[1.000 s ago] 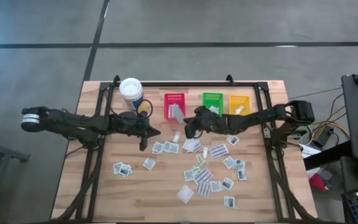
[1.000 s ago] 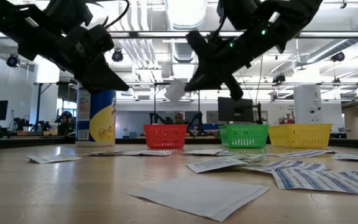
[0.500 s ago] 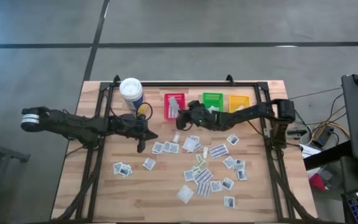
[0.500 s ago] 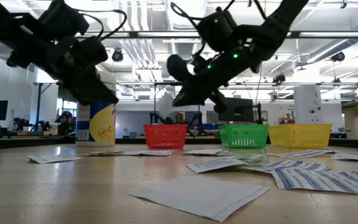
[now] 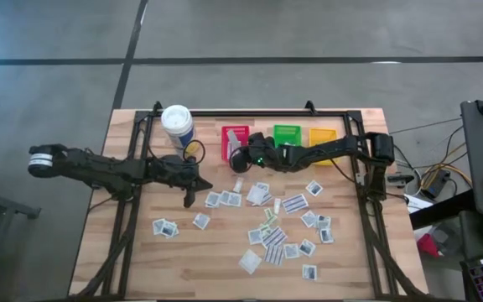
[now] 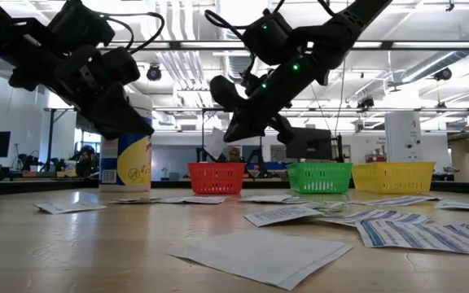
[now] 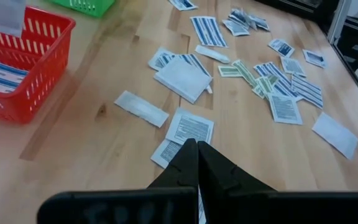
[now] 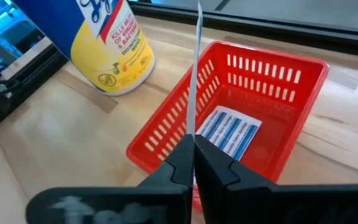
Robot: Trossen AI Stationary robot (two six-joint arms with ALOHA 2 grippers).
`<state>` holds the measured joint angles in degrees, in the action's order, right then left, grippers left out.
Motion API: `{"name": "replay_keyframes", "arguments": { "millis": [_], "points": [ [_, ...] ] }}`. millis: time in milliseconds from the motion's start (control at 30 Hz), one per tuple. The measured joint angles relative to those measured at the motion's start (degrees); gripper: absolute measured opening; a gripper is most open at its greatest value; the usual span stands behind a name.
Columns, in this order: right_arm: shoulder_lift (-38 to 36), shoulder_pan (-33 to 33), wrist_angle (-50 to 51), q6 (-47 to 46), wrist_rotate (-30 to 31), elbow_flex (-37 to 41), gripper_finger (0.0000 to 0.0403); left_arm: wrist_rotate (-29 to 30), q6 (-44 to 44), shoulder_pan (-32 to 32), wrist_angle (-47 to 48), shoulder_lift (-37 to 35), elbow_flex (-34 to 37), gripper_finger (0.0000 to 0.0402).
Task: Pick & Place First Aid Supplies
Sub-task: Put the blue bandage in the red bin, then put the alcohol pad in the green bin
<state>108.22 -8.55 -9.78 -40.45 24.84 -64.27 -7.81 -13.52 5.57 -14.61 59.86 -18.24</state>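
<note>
Table (image 5: 141, 252) of pale wood seen from above, with white packets (image 5: 267, 226) scattered across its middle. Right gripper (image 8: 193, 149), over the red bin (image 8: 291, 81), pinches a thin white packet (image 8: 194, 74) edge-on; a blue-striped packet (image 8: 230, 132) already lies inside that bin. Left gripper (image 7: 197, 163), fingers pressed together and holding nothing, hovers above the table near the canister (image 5: 177, 124). Green bin (image 5: 287, 136) and yellow bin (image 5: 323, 138) stand beside the red one.

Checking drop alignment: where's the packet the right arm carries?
Edge-on in the shut right claw, the packet hangs over the red bin, which already holds a blue-striped packet.
</note>
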Motion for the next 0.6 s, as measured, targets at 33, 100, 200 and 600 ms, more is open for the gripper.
{"name": "replay_keyframes", "arguments": {
  "millis": [33,100,200,600],
  "points": [
    [0.0,-0.1,0.2,0.0,0.0,-0.1,0.0008,0.0,0.0,0.0,0.0,0.0,0.0,0.0],
    [0.0,-0.1,0.2,0.0,0.0,-0.2,0.0008,-0.1,0.0,-0.1,0.0,0.0,0.0,0.0],
    [0.0,-0.4,0.3,0.0,-0.2,0.2,0.0013,-0.2,0.0,-0.1,0.0,0.0,0.0,0.0],
    [-0.1,-2.8,0.5,0.1,-2.7,-0.9,0.0092,-0.3,0.3,-0.1,0.0,0.0,0.0,0.0]
  ]
}}
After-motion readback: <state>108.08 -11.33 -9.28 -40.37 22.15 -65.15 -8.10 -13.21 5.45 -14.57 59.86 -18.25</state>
